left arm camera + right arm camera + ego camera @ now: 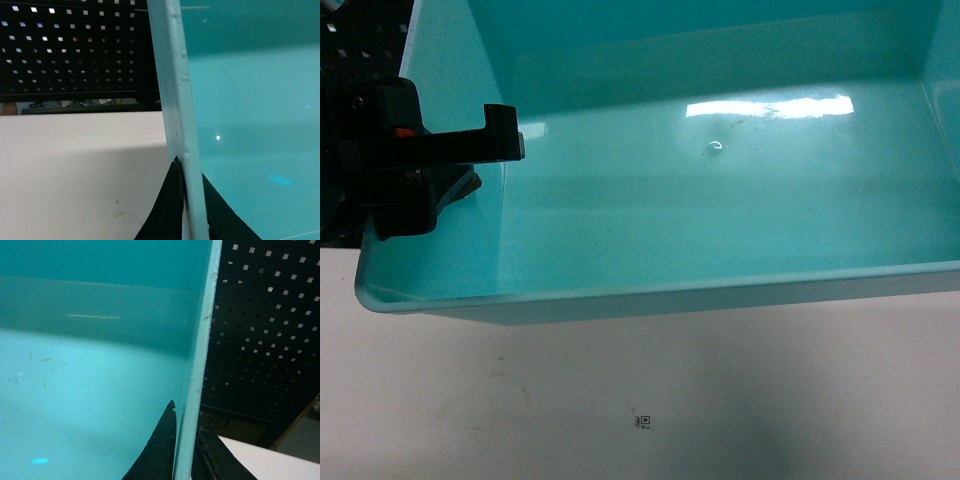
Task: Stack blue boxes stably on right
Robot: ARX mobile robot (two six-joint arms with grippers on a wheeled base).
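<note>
One pale turquoise blue box (720,220) fills the upper head view, its open inside facing the camera and empty. My left gripper (485,160) clamps its left wall, one black finger inside and one outside. In the left wrist view that gripper (191,172) is shut on the rolled rim (175,90). In the right wrist view my right gripper (186,417) is shut on the opposite rim (202,340), also one finger on each side. The right gripper lies outside the head view. No other blue box shows.
A white tabletop (620,400) runs below the box, with a small printed square marker (645,421) on it. A black perforated panel (75,50) stands behind the table and also shows in the right wrist view (265,330).
</note>
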